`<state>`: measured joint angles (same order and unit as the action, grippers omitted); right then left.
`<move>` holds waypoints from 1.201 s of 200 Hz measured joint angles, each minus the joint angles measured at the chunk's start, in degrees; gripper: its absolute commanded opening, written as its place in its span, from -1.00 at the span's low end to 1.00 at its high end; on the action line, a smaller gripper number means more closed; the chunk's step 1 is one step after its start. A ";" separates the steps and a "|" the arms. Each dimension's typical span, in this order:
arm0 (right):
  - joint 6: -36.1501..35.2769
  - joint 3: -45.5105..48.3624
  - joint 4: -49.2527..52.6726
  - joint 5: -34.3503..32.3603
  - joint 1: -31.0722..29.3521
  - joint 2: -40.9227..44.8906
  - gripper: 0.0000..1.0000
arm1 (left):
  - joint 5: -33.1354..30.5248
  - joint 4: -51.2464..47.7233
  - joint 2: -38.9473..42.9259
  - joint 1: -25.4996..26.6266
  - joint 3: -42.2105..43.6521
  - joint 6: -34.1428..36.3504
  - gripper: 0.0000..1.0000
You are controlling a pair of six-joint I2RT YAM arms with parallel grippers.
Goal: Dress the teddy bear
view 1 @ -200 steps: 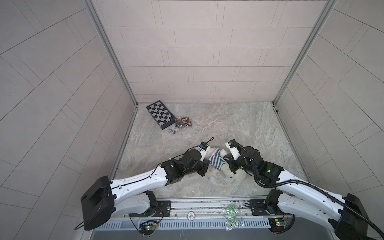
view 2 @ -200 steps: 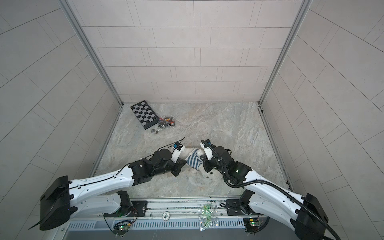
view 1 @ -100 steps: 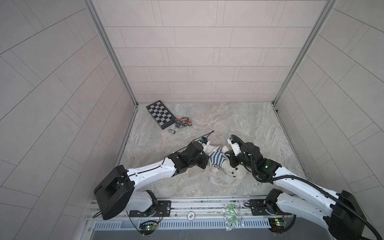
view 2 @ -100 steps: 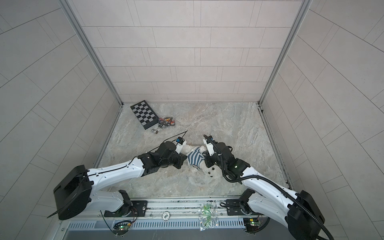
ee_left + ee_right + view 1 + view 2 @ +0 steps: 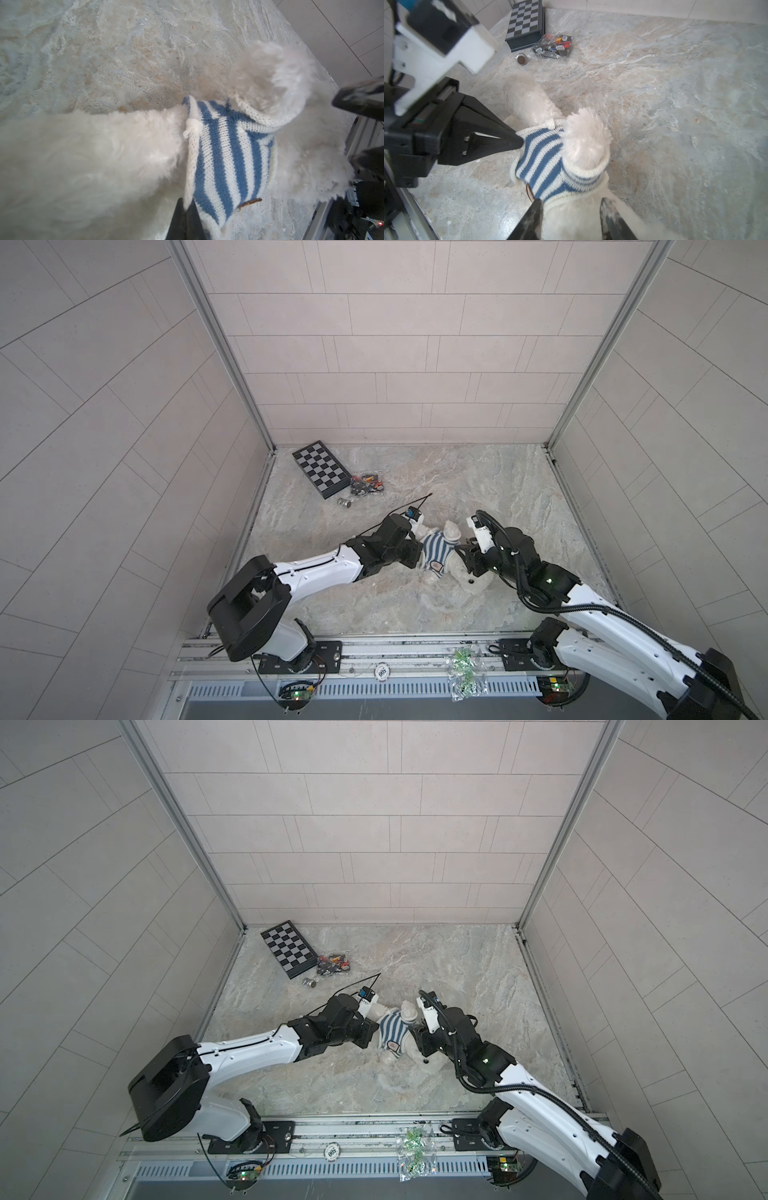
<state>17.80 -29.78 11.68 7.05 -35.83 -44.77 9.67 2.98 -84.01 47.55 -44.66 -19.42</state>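
On one surface [image 5: 478,489], two arms [image 5: 316,572] [image 5: 602,614] are stretched low toward the middle. One chessboard [image 5: 320,467] is laid in the far left corner; one teddy bear [image 5: 451,532] is laid between the arms, partly covered by one striped shirt [image 5: 437,552]. One bag of small pieces [image 5: 365,485] is seen beside the board. The left fingers [image 5: 500,137] are pressed together on the shirt's hem; the right fingers [image 5: 533,214] are held apart over the bear's fur

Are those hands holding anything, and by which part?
Left hand pinches the striped shirt by its white hem. Right hand is open over the teddy bear, holding nothing.
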 measured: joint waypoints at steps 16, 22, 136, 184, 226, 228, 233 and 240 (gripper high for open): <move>1.18 0.42 3.34 -0.72 0.00 5.75 0.10 | 0.28 0.37 -0.59 -0.33 0.00 0.00 -1.00; 1.68 0.81 4.59 -1.07 0.00 8.02 0.11 | 0.42 0.50 -0.85 -0.46 0.00 0.00 -1.00; 11.41 11.04 15.13 -6.10 0.42 22.23 0.23 | 0.31 3.93 -5.14 -4.11 0.00 1.99 -1.00; 11.34 13.35 8.41 -4.98 1.40 15.65 0.22 | -0.33 6.51 -7.96 -6.05 0.02 3.87 -1.00; 11.17 15.15 2.27 -1.70 1.40 12.33 0.22 | -0.42 6.88 -8.37 -6.34 0.02 4.13 -1.00; 11.17 15.21 2.08 -1.53 1.40 12.20 0.23 | -0.42 6.88 -8.37 -6.34 0.02 4.11 -1.00; 11.15 15.30 1.70 -1.16 1.40 11.89 0.23 | -0.42 6.88 -8.39 -6.34 0.02 4.11 -1.00; 11.10 15.34 1.07 -0.74 1.40 11.41 0.23 | -0.37 6.91 -8.39 -6.34 0.02 4.11 -1.00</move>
<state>28.91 -14.44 12.75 6.31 -34.44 -33.36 9.30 9.89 -92.40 41.21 -44.64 -15.31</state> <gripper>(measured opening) 0.613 0.041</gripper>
